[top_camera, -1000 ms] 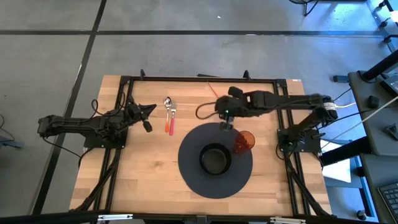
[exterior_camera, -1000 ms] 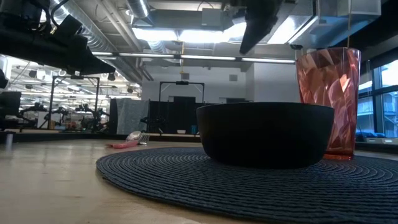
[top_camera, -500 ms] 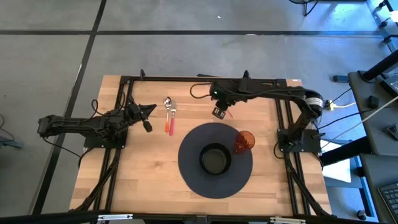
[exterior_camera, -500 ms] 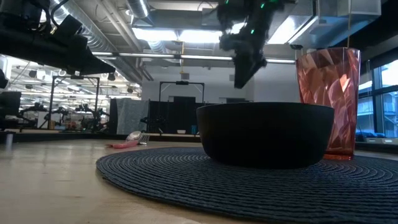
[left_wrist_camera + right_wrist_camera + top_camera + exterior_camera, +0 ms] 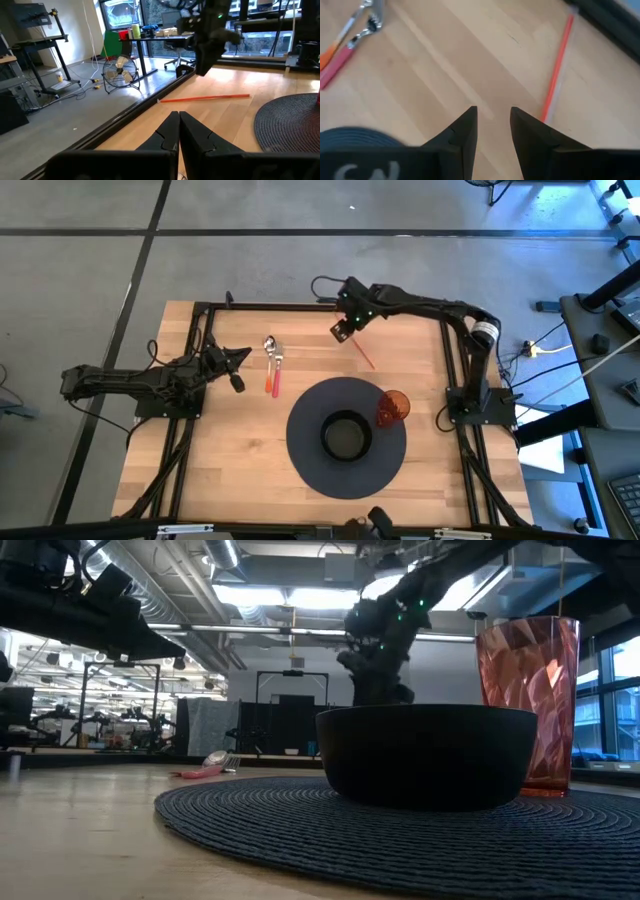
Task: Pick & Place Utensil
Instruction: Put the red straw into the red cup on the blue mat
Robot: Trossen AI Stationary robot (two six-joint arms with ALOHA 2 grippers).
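Note:
Two small utensils with silver heads lie flat side by side on the wood left of centre, one with an orange handle and one with a pink-red handle. They also show in the right wrist view and in the low view. My right gripper is open and empty above the table's far part, right of the utensils, over bare wood. My left gripper is shut and empty, left of the utensils.
A black bowl stands on a round dark woven mat at the middle near side. A red faceted cup stands on the mat's right part. A thin orange stick lies on the wood beside my right gripper. A black frame runs along the far edge.
My right gripper has gone from above the mat's far edge toward the table's far edge and a little left, its arm swinging along with it. It has stayed open and empty. The utensils, bowl and cup have not moved.

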